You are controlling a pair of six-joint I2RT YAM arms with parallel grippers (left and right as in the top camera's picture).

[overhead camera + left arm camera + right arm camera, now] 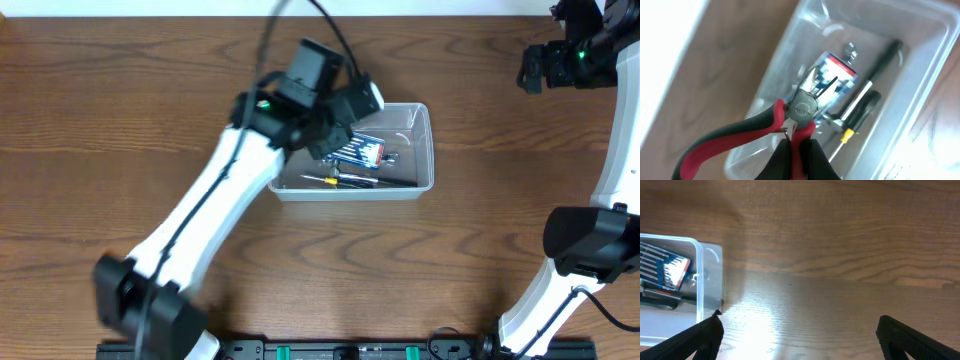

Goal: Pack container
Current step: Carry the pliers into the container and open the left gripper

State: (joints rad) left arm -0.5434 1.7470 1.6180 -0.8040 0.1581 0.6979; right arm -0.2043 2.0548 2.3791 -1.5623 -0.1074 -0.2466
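1. Found the container (pixel 428 150) a bit right of centre in the overhead shot. Sitting flat on the wood table (pixel 120 100), long side running left to right.
2. Can see the left gripper (pixel 335 118) coming in from the lower left of that frame and hanging over the container's upper left end.
3. Switching to the left wrist view: got the left gripper (pixel 797 145) at bottom centre, pinched tight on 1 handle of a pair of pliers (pixel 802 107) with red and black grips. Leaves the other handle free, sweeping off to the lower left.
4. Points the pliers' nose toward the upper right, over the container (pixel 785 55) and right above a blue case (pixel 840 82). Can't tell whether touching the case or just hovering.
5. Also spotted a screwdriver and a small hammer with black handles lying in there beside the case, toward the right of the frame, 1 with a yellow collar.
6. Seeing the right gripper (pixel 548 65) way up in the upper right corner of the overhead shot, well apart from the container.
7. In the right wrist view, seeing that right gripper (pixel 799 321) spread wide, 1 fingertip at lower left and 1 at lower right, with plain wood between.
8. Same view: catching the container (pixel 699 280) at the left edge, with the blue case (pixel 670 267) showing through the open top.
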